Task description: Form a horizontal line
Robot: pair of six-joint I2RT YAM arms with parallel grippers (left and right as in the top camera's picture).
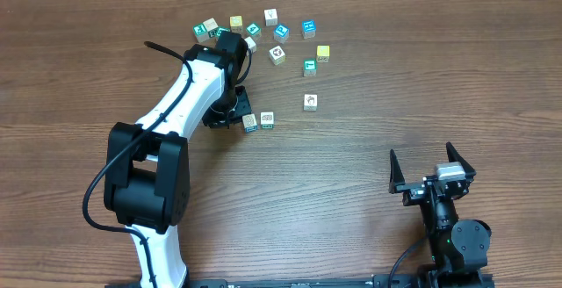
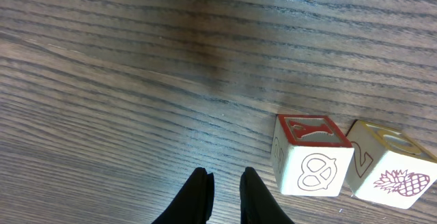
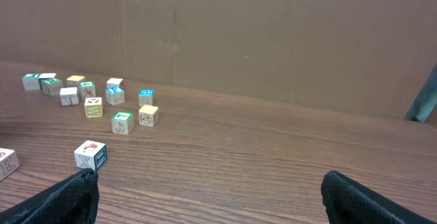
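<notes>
Two small cubes stand side by side with a small gap between them in a short horizontal line (image 1: 258, 120). In the left wrist view they are a white pretzel cube (image 2: 311, 161) with a red side and a pineapple cube (image 2: 390, 169) to its right. My left gripper (image 1: 239, 112) (image 2: 225, 193) hovers low over the table just left of the pretzel cube. It is shut, with only a thin slit between its black fingertips (image 2: 201, 195) and nothing in it. My right gripper (image 1: 430, 169) (image 3: 218, 203) rests wide open and empty near the front right.
A lone white cube (image 1: 310, 101) (image 3: 91, 154) lies right of the pair. Several loose cubes (image 1: 277, 54) (image 3: 116, 101), among them teal, white and yellow (image 1: 323, 53) ones, are scattered at the back of the table. The left arm (image 1: 189, 86) stretches diagonally from the front left.
</notes>
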